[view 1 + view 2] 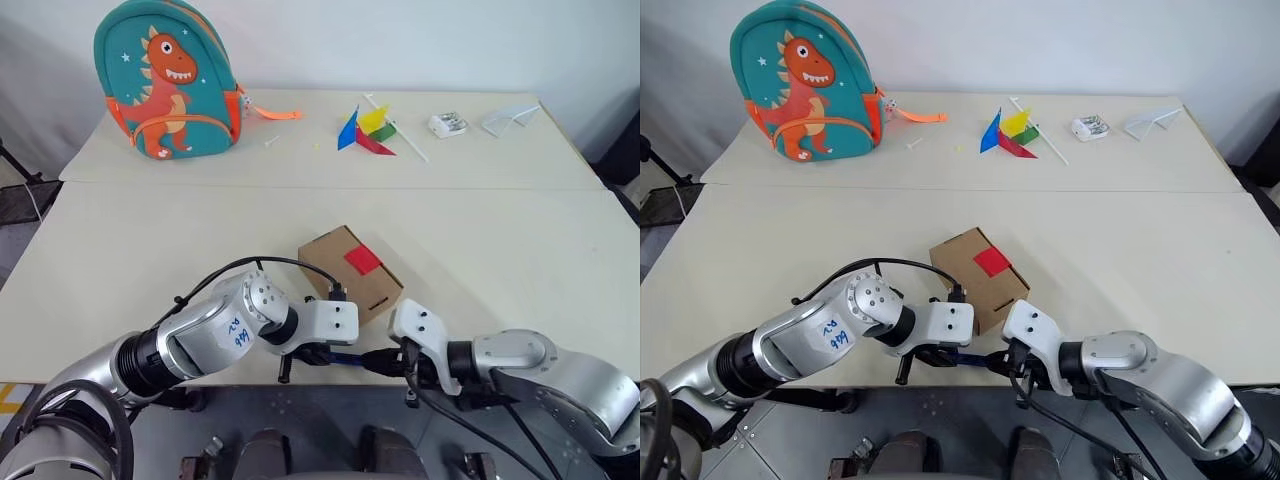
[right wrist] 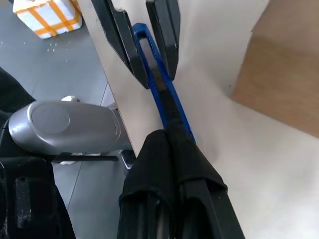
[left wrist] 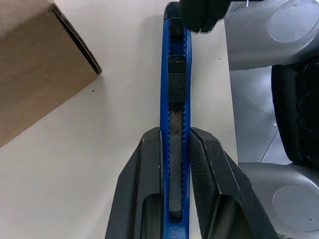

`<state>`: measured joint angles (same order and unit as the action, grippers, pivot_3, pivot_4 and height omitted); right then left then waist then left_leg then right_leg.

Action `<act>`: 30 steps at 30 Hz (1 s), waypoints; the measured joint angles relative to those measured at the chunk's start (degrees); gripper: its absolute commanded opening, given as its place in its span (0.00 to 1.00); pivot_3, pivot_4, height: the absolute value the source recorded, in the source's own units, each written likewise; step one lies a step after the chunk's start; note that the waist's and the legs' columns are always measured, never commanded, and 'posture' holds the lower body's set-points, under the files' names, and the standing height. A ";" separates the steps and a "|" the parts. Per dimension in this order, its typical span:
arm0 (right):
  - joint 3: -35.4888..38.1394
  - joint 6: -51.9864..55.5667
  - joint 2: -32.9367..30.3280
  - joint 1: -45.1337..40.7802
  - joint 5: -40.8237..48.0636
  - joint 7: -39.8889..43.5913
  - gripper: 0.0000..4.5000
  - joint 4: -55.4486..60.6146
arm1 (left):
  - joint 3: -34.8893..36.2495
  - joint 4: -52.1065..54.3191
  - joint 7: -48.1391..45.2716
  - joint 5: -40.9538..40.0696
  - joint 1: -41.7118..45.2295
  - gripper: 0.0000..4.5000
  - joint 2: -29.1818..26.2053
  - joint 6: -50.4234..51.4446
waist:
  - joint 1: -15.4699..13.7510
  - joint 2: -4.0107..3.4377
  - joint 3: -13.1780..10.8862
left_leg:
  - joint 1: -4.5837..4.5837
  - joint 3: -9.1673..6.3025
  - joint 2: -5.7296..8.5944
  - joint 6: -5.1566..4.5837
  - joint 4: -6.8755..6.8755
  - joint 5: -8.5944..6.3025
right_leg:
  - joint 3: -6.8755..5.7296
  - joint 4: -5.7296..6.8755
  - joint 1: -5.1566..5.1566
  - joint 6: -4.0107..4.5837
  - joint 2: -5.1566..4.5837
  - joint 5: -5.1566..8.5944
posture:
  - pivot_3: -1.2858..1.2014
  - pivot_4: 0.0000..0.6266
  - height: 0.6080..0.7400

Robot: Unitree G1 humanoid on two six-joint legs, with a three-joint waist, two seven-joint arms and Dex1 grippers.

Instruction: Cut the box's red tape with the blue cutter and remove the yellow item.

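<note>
Left wrist view shows the left gripper (image 3: 174, 144) clamped on the blue cutter (image 3: 175, 104), its two fingers (image 3: 142, 169) pressed against the handle's sides. The right gripper (image 2: 172, 149) has its fingers shut at the cutter's far end, and only the left one holds the tool at the table's near edge. In the head views the box (image 1: 350, 272) lies at about twelve o'clock from the two grippers, just beyond them, with the red tape (image 1: 362, 260) facing up and apparently uncut.

The step in hand looks like readying the cutter, probably sliding the blade out or passing the tool across. Next, the tip must reach the tape seam.

Whether the blade is out cannot be told, since the right fingers cover that end. The yellow item is presumably inside the closed box.
</note>
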<state>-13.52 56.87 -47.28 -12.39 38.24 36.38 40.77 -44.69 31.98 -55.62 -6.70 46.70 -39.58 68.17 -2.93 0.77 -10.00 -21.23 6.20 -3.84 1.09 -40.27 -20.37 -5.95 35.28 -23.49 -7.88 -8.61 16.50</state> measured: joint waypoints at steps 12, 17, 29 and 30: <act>-2.72 0.74 2.20 -0.97 -3.02 0.45 0.01 -1.76 | -0.43 0.67 0.62 -0.12 0.14 0.10 -0.44 0.13 | 0.07 0.00 0.00 | 0.01 0.00 0.00 0.00 0.02 0.00 | 0.00 0.01 -0.01 0.00 0.01 0.00 | 0.52 0.24 1.00; -3.49 1.64 3.75 -1.82 -3.65 0.40 0.01 -1.91 | -0.46 0.87 0.63 -0.17 0.14 0.10 -0.98 0.09 | 0.20 0.00 0.00 | 0.03 0.00 0.00 0.00 0.02 0.00 | 0.00 0.01 0.00 0.00 0.00 0.00 | 0.52 0.24 1.00; -7.21 3.89 10.08 -4.71 -4.54 -0.07 0.01 -4.99 | -0.51 0.78 1.13 -0.25 0.09 0.10 -0.60 -0.03 | 0.19 -0.01 0.01 | 0.01 0.01 0.00 0.00 0.01 0.00 | 0.01 0.03 -0.01 0.00 0.00 0.00 | 0.52 0.24 1.00; -7.28 3.94 10.19 -4.87 -4.58 -0.02 0.01 -5.15 | -0.50 0.76 1.13 -0.26 0.09 0.10 -0.62 -0.02 | 0.21 -0.02 0.01 | 0.02 0.01 0.00 0.00 0.01 0.00 | 0.00 0.03 0.00 0.00 0.00 0.00 | 0.52 0.24 1.00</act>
<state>-20.81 60.81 -37.08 -17.26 33.67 36.36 35.63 -45.19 32.74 -54.49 -6.96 46.79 -40.20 68.15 -2.72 0.76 -9.98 -21.21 6.21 -3.84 1.09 -40.26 -20.37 -5.95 35.31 -23.50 -7.88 -8.61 16.50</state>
